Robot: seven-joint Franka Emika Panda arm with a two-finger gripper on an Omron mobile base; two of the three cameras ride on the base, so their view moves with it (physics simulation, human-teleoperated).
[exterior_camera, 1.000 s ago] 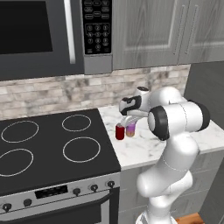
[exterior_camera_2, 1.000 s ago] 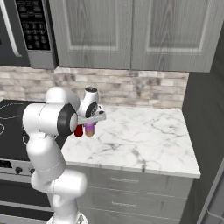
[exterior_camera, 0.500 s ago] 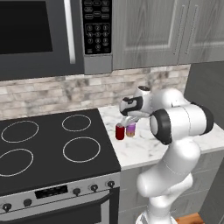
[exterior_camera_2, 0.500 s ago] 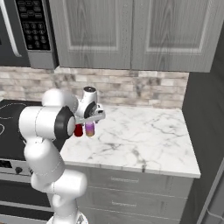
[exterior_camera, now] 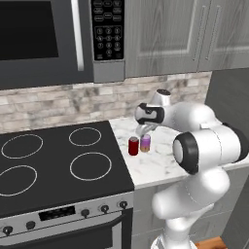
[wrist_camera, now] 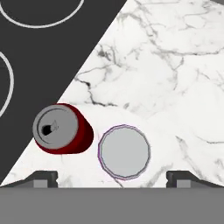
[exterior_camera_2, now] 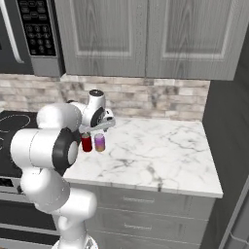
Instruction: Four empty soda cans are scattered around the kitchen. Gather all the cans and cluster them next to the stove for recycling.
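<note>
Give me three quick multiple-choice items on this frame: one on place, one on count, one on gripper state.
1. Where do the cans stand?
A. on a burner ring
B. on the marble counter beside the stove
C. inside the microwave

2. How many cans are on the counter?
A. two
B. three
C. four

3. The gripper is:
A. shut on the red can
B. shut on the pink-purple can
C. open, above the cans

Key: 1 B, the red can and pink-purple can sit on the counter by the stove. 2 A, one red, one pink-purple. 3 C, the gripper has its tips spread wide, gripping nothing.
</note>
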